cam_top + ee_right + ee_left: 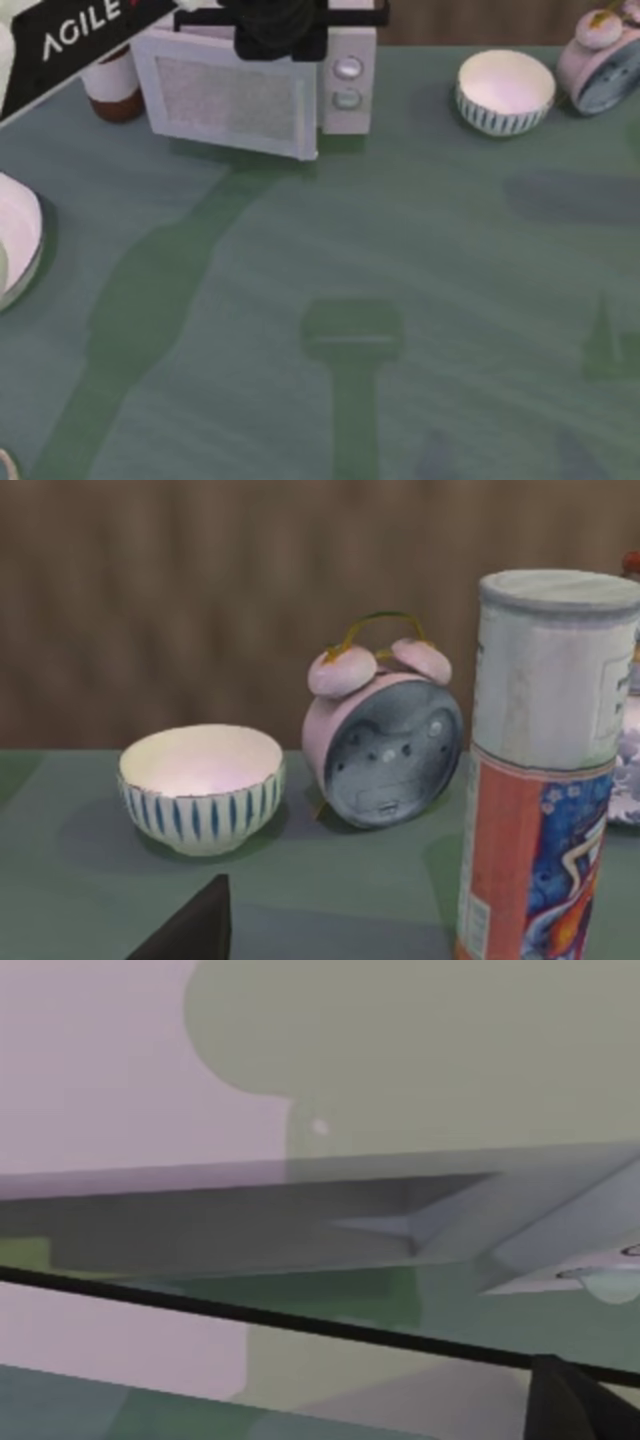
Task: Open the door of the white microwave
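At the table's far left, the left gripper (278,25) sits over the top of the white microwave (350,75), a dark mass; whether its fingers grip anything cannot be told. The door (228,103) stands slightly ajar, its right edge swung outward. Right of it the striped bowl (505,90) is whole, the pink alarm clock (603,62) cut off by the frame.

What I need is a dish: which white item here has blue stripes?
The bowl, right of the white microwave; the microwave and the plate at the table's left edge are plain.
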